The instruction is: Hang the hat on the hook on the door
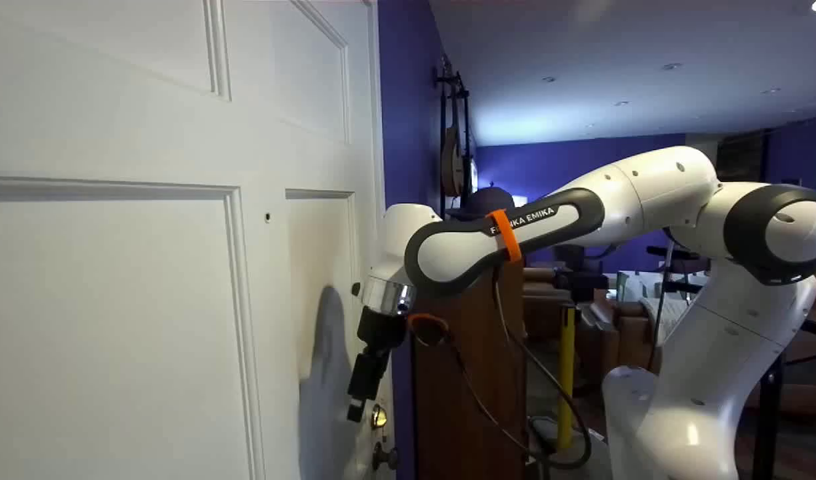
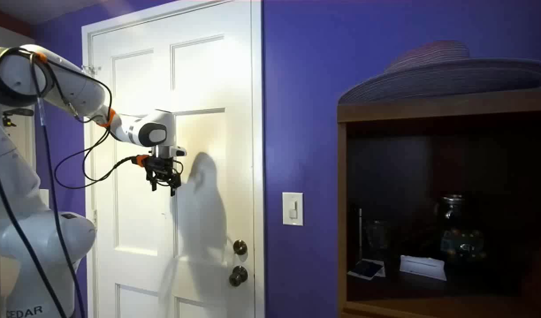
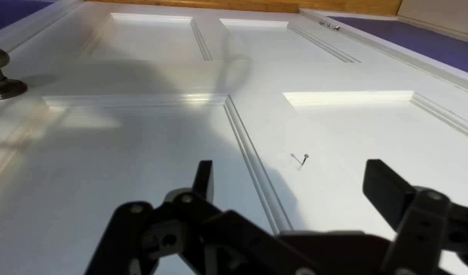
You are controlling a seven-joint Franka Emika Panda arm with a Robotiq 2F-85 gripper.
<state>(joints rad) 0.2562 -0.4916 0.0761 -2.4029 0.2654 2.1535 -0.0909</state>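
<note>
The white panelled door (image 1: 115, 320) shows in both exterior views (image 2: 241, 132) and fills most of the wrist view (image 3: 115, 152). The hook is a thin nail-like peg (image 3: 305, 159) on the door's middle stile; it is a small mark in only one exterior view (image 1: 268, 217) (image 2: 164, 215). A wide-brimmed hat (image 2: 438, 73) lies on top of the brown cabinet, and it looks dark in an exterior view (image 1: 489, 201). My gripper (image 3: 290, 164) is open and empty, pointing down in front of the door in both exterior views (image 1: 357, 408) (image 2: 163, 191), well away from the hat.
The brown cabinet (image 2: 342, 198) stands right of the door along the purple wall (image 2: 306, 110). A doorknob (image 2: 238, 276) and a lock (image 2: 240, 247) project from the door. A light switch (image 2: 292, 208) is on the wall. Loose cables (image 1: 575, 400) hang from the arm.
</note>
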